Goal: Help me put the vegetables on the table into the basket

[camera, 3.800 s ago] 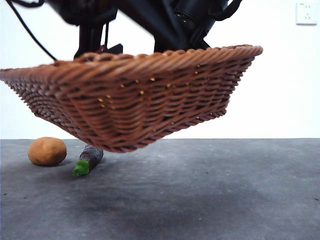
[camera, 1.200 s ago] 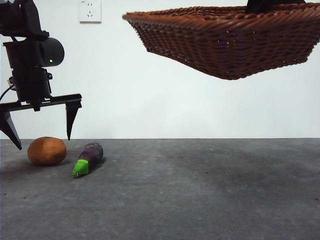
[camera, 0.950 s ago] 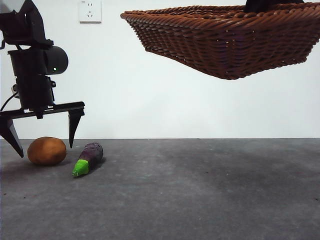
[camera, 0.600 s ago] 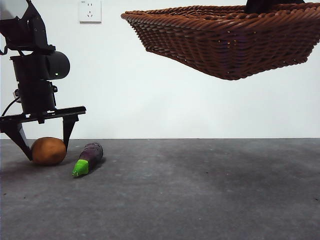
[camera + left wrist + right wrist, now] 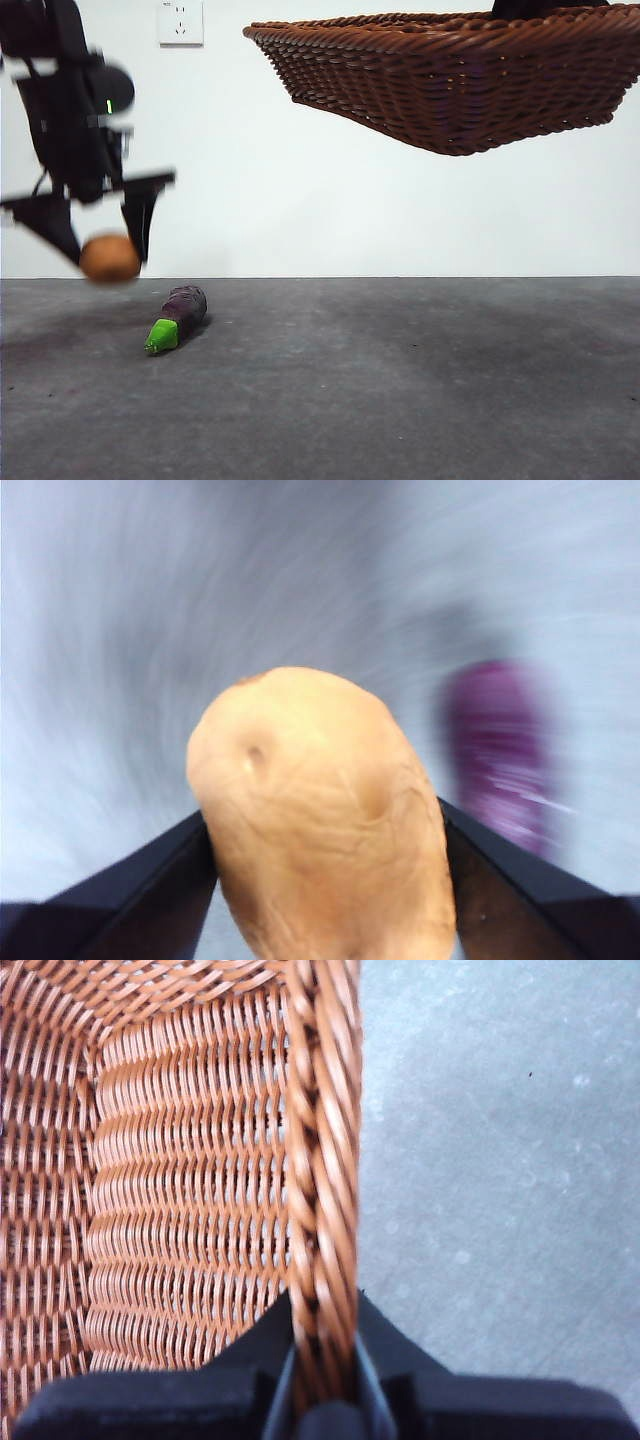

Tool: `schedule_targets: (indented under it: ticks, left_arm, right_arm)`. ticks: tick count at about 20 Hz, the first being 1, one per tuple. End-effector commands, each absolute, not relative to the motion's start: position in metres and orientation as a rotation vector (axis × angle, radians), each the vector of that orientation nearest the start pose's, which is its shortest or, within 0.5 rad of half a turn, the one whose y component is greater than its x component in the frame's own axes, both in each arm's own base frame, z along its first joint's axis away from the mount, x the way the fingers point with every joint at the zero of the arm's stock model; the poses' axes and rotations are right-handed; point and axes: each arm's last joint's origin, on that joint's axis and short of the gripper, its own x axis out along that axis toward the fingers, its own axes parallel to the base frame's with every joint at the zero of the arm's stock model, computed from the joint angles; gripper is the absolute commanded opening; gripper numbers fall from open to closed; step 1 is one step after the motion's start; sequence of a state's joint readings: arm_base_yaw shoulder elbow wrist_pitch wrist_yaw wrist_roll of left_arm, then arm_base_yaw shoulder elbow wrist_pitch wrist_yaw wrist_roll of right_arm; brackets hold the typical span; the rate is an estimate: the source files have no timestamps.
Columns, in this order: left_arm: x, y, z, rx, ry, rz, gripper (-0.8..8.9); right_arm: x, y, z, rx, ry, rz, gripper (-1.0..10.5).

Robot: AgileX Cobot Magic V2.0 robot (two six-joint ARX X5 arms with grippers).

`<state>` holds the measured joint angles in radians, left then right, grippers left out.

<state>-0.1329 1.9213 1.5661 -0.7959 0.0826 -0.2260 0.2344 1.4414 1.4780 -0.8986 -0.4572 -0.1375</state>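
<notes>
Above the grey table (image 5: 400,380), left end effector (image 5: 98,252) clamps potato (image 5: 110,258); right end effector (image 5: 325,1380) pinches basket (image 5: 460,85) rim.

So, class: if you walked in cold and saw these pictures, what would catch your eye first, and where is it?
Probably the basket, hanging in the air high on the right of the front view, its rim pinched by the right gripper. Next, the potato, clamped in the left gripper just above the table. The eggplant lies on the table nearby.
</notes>
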Motion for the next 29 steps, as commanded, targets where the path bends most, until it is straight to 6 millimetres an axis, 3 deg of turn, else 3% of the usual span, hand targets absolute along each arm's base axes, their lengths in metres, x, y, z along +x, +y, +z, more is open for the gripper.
schedule_targets:
  ticks: [1,5,8,13,15,19,22,29]
  left_arm:
    - [0.381,-0.052,0.276,-0.042,1.037,-0.176,-0.08]
    - [0.338,-0.049,0.345,0.014,0.829,-0.383,-0.08]
    - [0.294,-0.052,0.384,0.080,0.722,-0.547,-0.06]
    - [0.238,-0.083,0.411,0.179,0.632,-0.822,-0.06]
    - [0.224,-0.109,0.402,0.261,0.664,-0.954,-0.06]
    - [0.220,-0.145,0.348,0.366,0.773,-1.081,-0.06]
    - [0.223,-0.164,0.312,0.388,0.844,-1.130,-0.06]
    - [0.234,-0.203,0.259,0.426,1.061,-1.202,0.01]
  right_arm:
    - [0.286,0.082,0.358,0.013,0.861,0.705,-0.1]
    - [0.301,0.086,0.334,0.046,0.978,0.690,-0.1]
    - [0.312,0.099,0.316,0.045,1.044,0.697,-0.1]
    - [0.322,0.140,0.287,0.027,1.116,0.753,-0.1]
    - [0.322,0.159,0.277,0.023,1.136,0.779,-0.1]
    - [0.314,0.184,0.275,0.010,1.131,0.831,-0.1]
    - [0.308,0.194,0.275,0.003,1.134,0.852,-0.1]
    - [0.301,0.205,0.275,-0.017,1.145,0.872,-0.1]
